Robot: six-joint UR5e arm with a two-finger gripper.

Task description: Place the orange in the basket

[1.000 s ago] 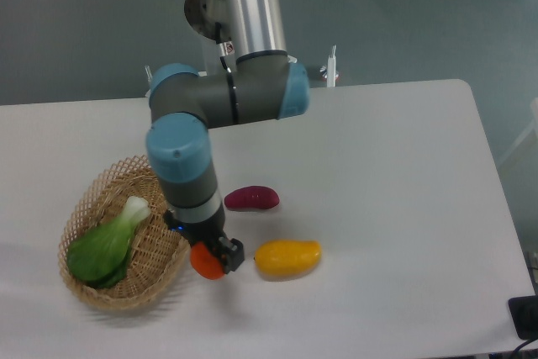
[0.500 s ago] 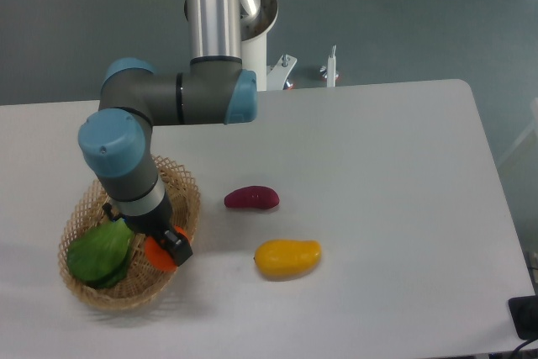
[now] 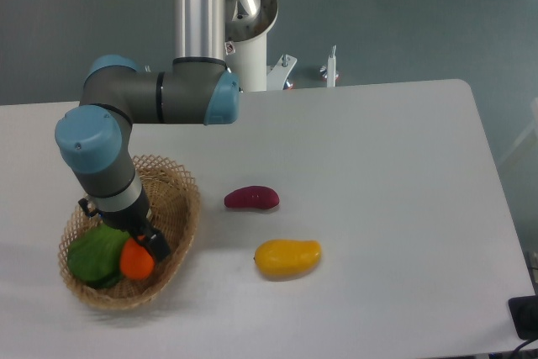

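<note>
The orange is a small reddish-orange ball over the inside of the wicker basket, at the table's front left. My gripper points down into the basket and has opened and let go of the orange. Only one dark finger shows, on the orange's right side; the arm's wrist hides the rest. I cannot tell whether the orange touches the basket floor.
A green leafy vegetable lies in the basket's left half, right beside the orange. A purple oblong vegetable and a yellow mango-shaped fruit lie on the white table to the basket's right.
My arm has carried the orange leftward, from beside the basket's right rim to over its inside next to the green vegetable. The other fruits have not moved.
</note>
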